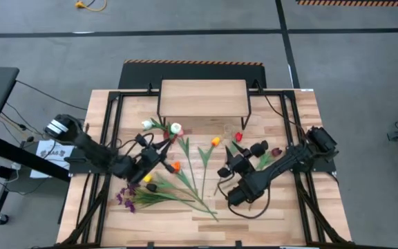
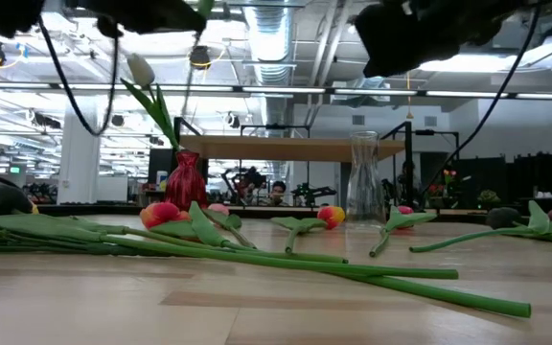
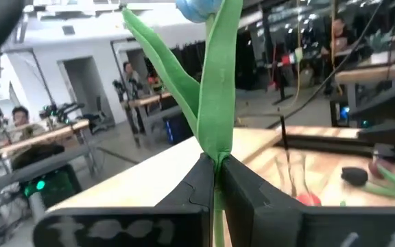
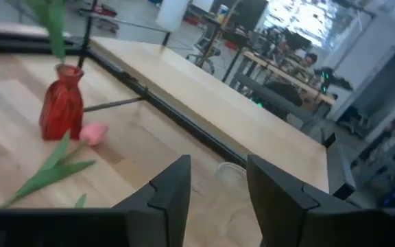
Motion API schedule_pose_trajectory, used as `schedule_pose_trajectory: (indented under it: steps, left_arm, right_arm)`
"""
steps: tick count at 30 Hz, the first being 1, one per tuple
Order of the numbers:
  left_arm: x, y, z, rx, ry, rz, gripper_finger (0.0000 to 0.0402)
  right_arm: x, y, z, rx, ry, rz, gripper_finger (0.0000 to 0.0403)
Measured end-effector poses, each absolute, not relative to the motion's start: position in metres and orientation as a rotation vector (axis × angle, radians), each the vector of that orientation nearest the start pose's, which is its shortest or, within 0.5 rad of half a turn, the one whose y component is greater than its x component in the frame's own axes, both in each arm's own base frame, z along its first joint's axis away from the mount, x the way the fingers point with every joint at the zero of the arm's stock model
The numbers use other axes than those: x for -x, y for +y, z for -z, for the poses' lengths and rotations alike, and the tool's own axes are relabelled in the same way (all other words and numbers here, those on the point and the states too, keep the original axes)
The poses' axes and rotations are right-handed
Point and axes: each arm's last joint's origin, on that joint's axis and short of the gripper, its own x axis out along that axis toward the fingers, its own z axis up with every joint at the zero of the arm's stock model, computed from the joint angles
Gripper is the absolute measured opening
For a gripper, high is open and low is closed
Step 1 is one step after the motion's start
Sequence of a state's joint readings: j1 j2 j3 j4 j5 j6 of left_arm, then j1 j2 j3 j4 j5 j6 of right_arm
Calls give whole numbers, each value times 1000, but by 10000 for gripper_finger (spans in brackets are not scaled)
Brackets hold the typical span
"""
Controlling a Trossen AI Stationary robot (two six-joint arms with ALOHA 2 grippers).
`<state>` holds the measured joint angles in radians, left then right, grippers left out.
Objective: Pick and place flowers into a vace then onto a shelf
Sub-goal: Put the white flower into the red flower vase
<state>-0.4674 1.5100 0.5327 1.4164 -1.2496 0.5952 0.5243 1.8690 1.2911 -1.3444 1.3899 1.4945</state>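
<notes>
Overhead and level views of my two arms at the plank table (image 1: 296, 214). The left gripper (image 3: 214, 180) has its dark, angular fingers pressed shut on the smooth green stem of a pale blue tulip (image 3: 218, 103), which stands upright with two long blade-shaped leaves. I see it held near the red vase (image 2: 186, 180), a glossy, narrow-necked bottle. The right gripper (image 4: 218, 192) hangs over the table with its jaws partly apart and nothing between them; just ahead of it stands a clear glass vase (image 2: 364, 177), tall and ribbed. A white tulip stands in the red vase; the remaining flowers (image 1: 185, 180) lie flat, scattered across the middle boards, stems crossing. The shelf (image 1: 202, 98), a pale wooden board on thin black legs, sits at the far edge, its top bare.
</notes>
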Motion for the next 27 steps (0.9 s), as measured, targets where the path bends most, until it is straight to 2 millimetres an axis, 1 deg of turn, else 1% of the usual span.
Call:
schedule_pose_trajectory:
  steps: [3, 6, 12, 16, 21, 25, 27]
  left_arm:
    - [-249, -84, -230, -256, -86, -849, 0]
    - [-252, -77, -230, -295, -74, -868, 0]
    - [-253, -63, -229, -341, -43, -924, 0]
    - [-251, -50, -222, -354, -25, -958, 0]
    - [-247, -34, -209, -324, -38, -965, 0]
    - [-246, -27, -206, -328, -40, -969, 0]
    - [-246, -27, -206, -331, -43, -963, 0]
  right_arm:
    - [-286, 130, -203, 260, 379, 1060, 134]
    - [-288, 134, -199, 265, 412, 1039, 134]
    - [-285, 142, -199, 270, 396, 1011, 133]
    - [-285, 141, -199, 275, 396, 1011, 134]
    - [-285, 141, -199, 274, 398, 1011, 132]
    - [-285, 141, -199, 275, 397, 1011, 134]
    - [-285, 141, -199, 275, 397, 1011, 134]
